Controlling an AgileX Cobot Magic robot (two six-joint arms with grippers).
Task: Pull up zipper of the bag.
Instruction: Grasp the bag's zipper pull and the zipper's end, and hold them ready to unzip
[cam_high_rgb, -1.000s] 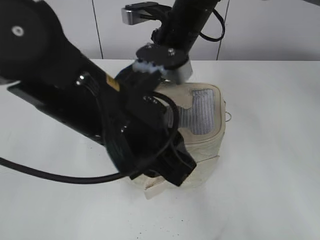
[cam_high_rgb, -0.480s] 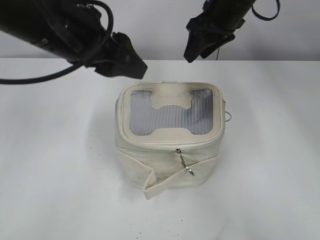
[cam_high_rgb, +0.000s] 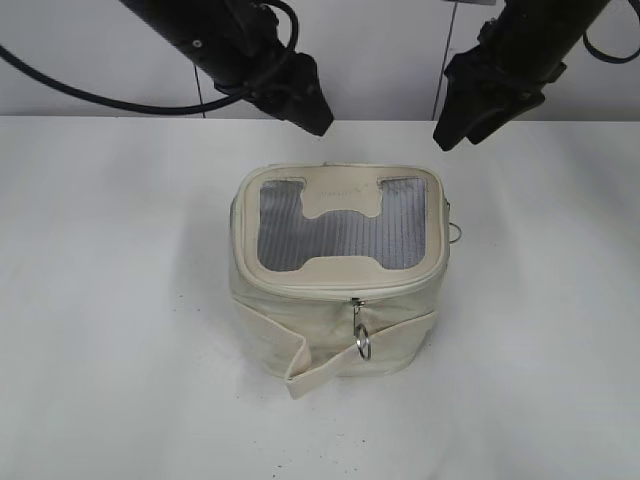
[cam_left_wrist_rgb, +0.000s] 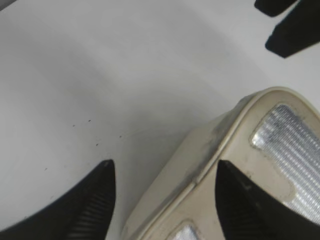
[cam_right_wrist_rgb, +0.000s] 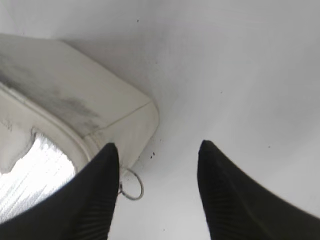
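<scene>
A white table (cam_high_rgb: 110, 300) is stretching across the whole scene, with a pale panelled wall (cam_high_rgb: 380, 60) running behind it. Over on the left, the left gripper (cam_high_rgb: 305, 112) is hanging above the table behind the bag, its fingers (cam_left_wrist_rgb: 95, 205) standing spread apart with nothing between them but bare table and a corner of the bag below. In the centre, the bag (cam_high_rgb: 340, 300) is sitting upright on the table, cream-white and boxy, showing a grey ribbed panel (cam_high_rgb: 340, 225) on top and a strap (cam_high_rgb: 330, 360) folding across its front. The zipper (cam_high_rgb: 340, 292) is running along the top rim, a silver slider (cam_high_rgb: 357, 302) sitting at the middle of the front edge with its ring pull (cam_high_rgb: 362, 343) dangling down. A second ring (cam_high_rgb: 455, 232) is poking out at the bag's right side. On the right, the right gripper (cam_high_rgb: 450, 132) is hovering clear of the bag, fingers (cam_right_wrist_rgb: 95, 200) parted wide and holding nothing.
</scene>
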